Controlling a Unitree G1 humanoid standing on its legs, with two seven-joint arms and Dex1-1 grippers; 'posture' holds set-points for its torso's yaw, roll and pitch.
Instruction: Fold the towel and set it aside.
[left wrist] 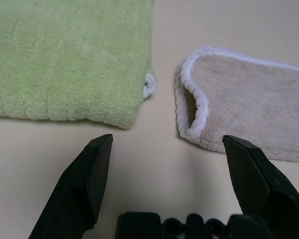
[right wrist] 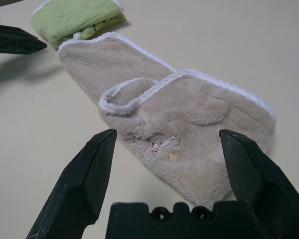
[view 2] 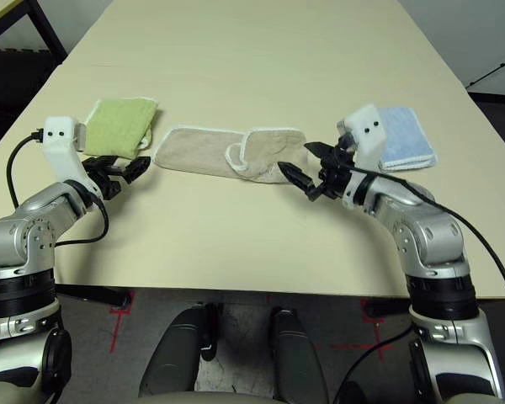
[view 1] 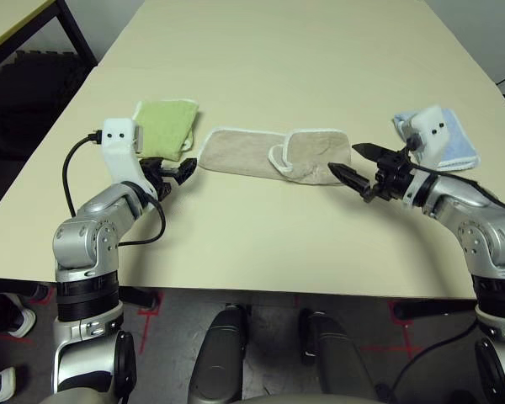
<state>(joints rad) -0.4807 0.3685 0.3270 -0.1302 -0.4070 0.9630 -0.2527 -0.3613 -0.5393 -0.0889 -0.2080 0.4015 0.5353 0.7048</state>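
- Presently, beige-tan towel [view 1: 240, 153] lies near the middle of the table [view 1: 261, 76], between the lime-green towel [view 1: 165, 126] on the robot's left and the light-blue towel [view 2: 404, 137] on its right.
- Writing: small patch of pale and pinkish marks [right wrist: 162, 145] on the raised, folded part of the beige-tan towel, with a yellowish spot close by; no letters can be made out.
- Long axis: runs side to side across the table, roughly parallel to the near edge, the right end sitting slightly closer to the robot.
- Ends: narrow, flatter stretch points toward the lime-green towel; bulkier folded part lies toward the right arm.
- White edging [right wrist: 118, 108] curls into a rounded loop where the folded part overlies the flatter stretch. At the left end, the edging bends around a small gap between layers.
- Left pincer [left wrist: 167, 136]: wide open, nothing between its fingers; hovers near the beige-tan towel's left end and the lime-green towel.
- Right pincer [right wrist: 167, 131]: wide open, gripping nothing, its fingers spread at the towel's folded right end. Whether a tip touches the cloth, cannot tell.
- Lime-green and light-blue towels: both folded into compact shapes.
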